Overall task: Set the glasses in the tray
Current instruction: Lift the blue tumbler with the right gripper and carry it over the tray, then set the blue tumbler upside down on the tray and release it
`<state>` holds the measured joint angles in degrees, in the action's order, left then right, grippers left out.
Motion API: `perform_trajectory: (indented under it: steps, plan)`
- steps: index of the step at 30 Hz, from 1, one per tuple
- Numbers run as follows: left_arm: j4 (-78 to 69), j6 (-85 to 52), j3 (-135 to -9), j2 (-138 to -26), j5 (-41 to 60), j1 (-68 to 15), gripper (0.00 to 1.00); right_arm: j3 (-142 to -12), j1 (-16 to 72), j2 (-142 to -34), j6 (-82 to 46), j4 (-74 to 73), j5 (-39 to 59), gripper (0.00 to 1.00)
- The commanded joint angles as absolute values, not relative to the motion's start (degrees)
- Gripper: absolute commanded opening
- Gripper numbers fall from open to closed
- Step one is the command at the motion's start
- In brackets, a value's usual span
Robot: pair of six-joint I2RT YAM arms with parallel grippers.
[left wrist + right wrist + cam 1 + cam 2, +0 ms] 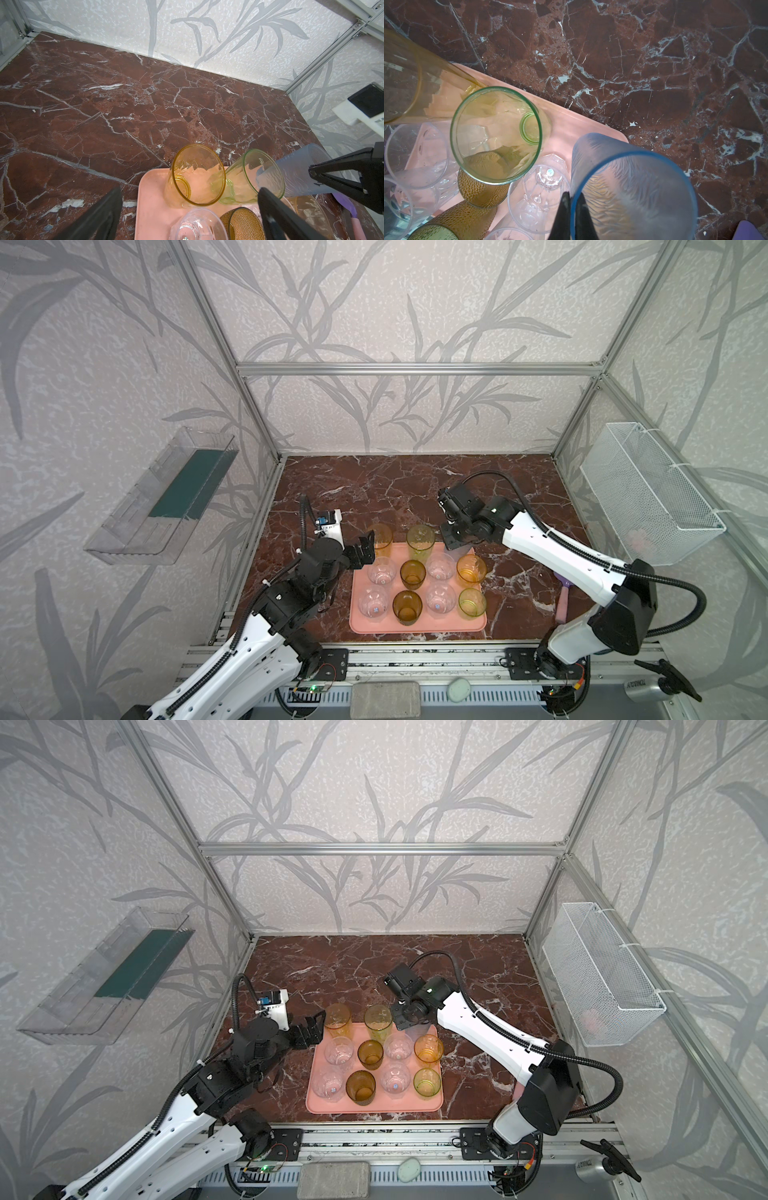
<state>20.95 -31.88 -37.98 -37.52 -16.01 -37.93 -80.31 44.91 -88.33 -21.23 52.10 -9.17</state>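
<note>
Glossy, white-veined marble look to the table (374,485); smooth matt pink plastic for the tray (449,626); frosted, rippled wall on the blue glass (623,166); dimpled amber glass (481,191); white wire mesh basket (648,497).

arms (552,547): white shells | joints (623,614): black | cables (703,601): black ribbed hoses

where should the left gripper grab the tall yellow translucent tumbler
Across the upper wall of the tall yellow translucent tumbler, coming from its left, where the open left gripper is. It stands upright, widening upward; the tall green tumbler crowds its right and a short clear glass its front.
</note>
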Motion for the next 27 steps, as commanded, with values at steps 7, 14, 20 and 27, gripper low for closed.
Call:
perform_trajectory:
  steps: [7,14,20,27]
  plan:
    - [20.69,-32.6,-36.83,-36.73,-17.4,-37.88,0.99,-80.71,45.19,-89.14,-21.67,51.68,-9.47,0.0]
    - [21.33,-32.64,-36.39,-35.52,-18.11,-37.88,0.99,-81.97,45.19,-91.5,-21.62,51.51,-8.93,0.01]
    - [21.72,-32.33,-36.21,-34.96,-19.2,-37.91,0.99,-82.35,45.2,-92.8,-21.8,51.15,-8.04,0.05]
    - [21.69,-31.95,-36.11,-35.42,-19.63,-37.88,0.99,-82.61,45.18,-93.17,-22.06,51.04,-7.56,0.3]
